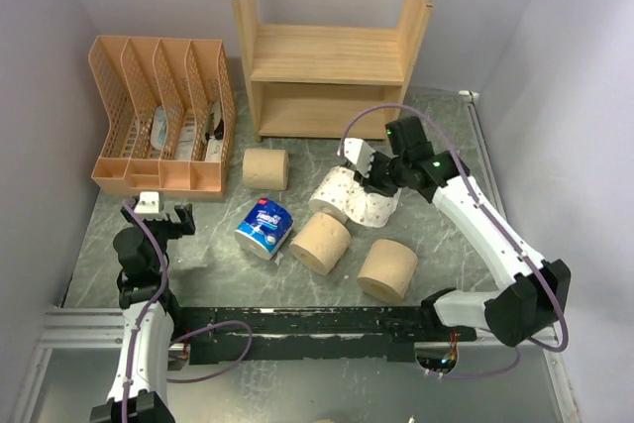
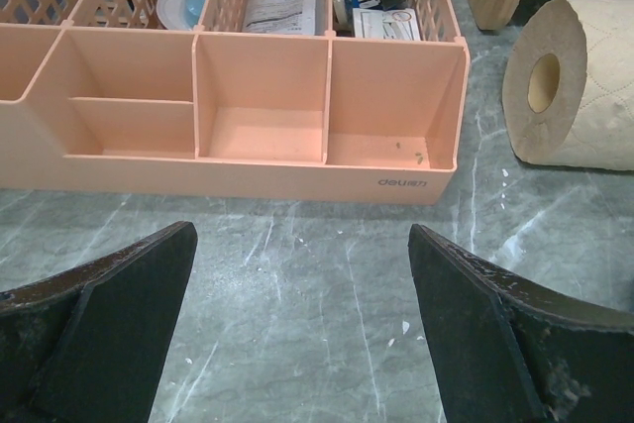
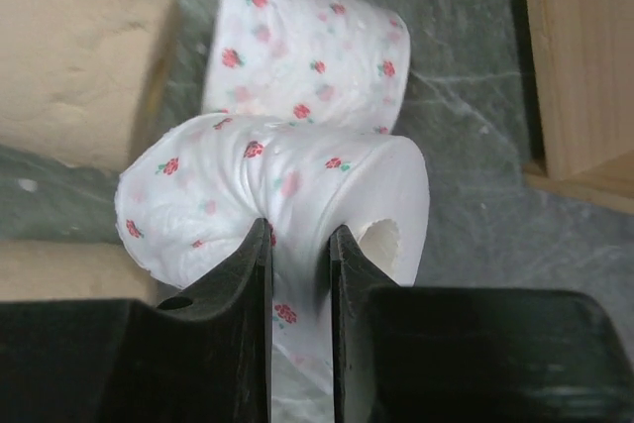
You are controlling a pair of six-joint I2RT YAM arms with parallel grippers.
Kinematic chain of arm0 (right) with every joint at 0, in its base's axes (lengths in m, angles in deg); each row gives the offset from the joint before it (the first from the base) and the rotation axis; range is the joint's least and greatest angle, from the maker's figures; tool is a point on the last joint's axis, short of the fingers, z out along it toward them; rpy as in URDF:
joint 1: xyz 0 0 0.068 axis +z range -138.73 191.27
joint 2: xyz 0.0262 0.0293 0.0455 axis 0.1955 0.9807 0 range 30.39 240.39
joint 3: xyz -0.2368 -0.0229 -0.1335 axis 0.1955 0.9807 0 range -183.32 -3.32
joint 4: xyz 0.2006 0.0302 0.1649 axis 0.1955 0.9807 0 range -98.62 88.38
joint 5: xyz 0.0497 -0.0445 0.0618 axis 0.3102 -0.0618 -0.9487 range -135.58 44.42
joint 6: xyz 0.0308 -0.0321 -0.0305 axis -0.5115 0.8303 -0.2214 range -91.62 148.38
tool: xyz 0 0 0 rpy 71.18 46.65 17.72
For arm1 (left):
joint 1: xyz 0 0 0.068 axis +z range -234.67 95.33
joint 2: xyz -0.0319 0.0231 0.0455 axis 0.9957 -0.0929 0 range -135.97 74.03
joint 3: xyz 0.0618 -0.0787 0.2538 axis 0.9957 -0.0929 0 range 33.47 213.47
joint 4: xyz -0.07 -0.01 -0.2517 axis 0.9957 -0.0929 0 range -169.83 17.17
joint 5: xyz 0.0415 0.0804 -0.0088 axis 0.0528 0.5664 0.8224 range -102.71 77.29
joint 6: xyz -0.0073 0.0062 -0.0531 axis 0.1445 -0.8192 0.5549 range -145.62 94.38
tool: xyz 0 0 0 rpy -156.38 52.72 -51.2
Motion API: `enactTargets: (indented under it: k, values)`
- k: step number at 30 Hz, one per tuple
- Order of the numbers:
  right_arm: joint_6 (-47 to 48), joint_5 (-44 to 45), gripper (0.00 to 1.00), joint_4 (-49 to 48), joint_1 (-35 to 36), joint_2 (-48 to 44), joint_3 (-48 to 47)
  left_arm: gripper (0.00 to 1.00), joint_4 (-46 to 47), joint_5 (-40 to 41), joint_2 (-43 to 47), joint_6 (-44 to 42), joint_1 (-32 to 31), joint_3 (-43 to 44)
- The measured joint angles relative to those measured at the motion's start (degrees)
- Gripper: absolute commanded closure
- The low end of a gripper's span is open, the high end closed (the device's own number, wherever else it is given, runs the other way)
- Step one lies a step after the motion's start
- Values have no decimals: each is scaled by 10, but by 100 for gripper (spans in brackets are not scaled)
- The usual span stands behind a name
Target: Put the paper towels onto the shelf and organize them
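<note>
Roll of rose-printed paper towel (image 3: 287, 175) hangs just in front of the shelf (image 1: 327, 56), its wall pinched between the fingers of the right gripper (image 3: 300, 237). A second white roll (image 3: 307, 66) lies just beyond it, with tan rolls (image 1: 321, 243) and a blue-wrapped roll (image 1: 264, 227) nearby on the tabletop (image 1: 436, 136). The left gripper (image 2: 302, 245) hovers, jaws apart, before the peach organizer (image 2: 258, 116).

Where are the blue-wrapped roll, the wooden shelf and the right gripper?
blue-wrapped roll (image 1: 265, 226): top view, its printed wrapper.
wooden shelf (image 1: 327, 52): top view, bare upper board.
right gripper (image 3: 300, 245): right wrist view, midway between fingertips pinching floral roll (image 3: 287, 177).
</note>
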Motion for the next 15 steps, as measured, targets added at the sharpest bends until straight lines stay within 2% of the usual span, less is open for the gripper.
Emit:
enactTargets:
  k: [3,8,15]
  values:
    - [25,94,100,-23,35,22,1,0,0,-3,0,0,3,0]
    - [73,217,100,-115,46,73,-3,0,0,-7,0,0,6,0]
    - [117,266,100,-245,55,111,-24,0,0,-12,0,0,8,0]
